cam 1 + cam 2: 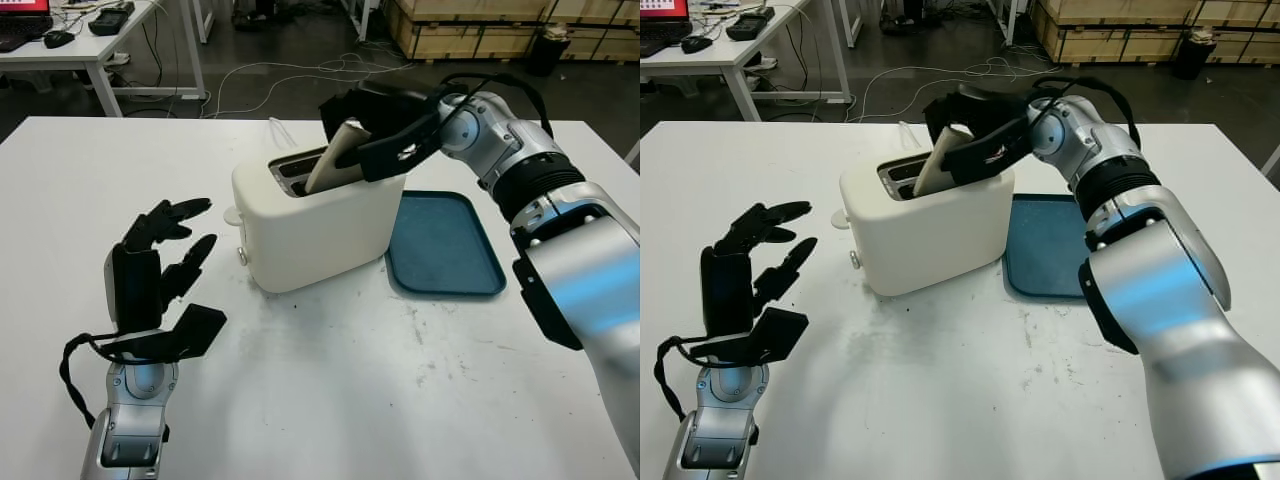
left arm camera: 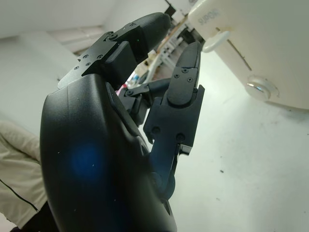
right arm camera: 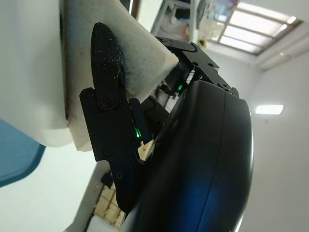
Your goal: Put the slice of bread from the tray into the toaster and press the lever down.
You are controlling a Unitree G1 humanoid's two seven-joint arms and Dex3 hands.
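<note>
The slice of bread (image 1: 338,155) is off the blue tray (image 1: 445,245) and tilted, its lower end entering a slot of the white toaster (image 1: 315,225); seating it and pressing the lever (image 1: 232,214) remain. The right hand (image 1: 385,135) pinches the slice's upper part above the toaster. The left hand (image 1: 160,265), holding nothing, hovers over the near-left worktop (image 1: 400,400).

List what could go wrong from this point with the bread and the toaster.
1. The slice of bread leans tilted, only partly inside the toaster slot; if the right hand releases now, it may jam on the slot edge or tip out.
2. The right hand grips the slice directly above the slot, so pushing lower may knock its fingers against the toaster top.
3. The open left hand hovers beside the lever; a misjudged press could shove the toaster sideways.
</note>
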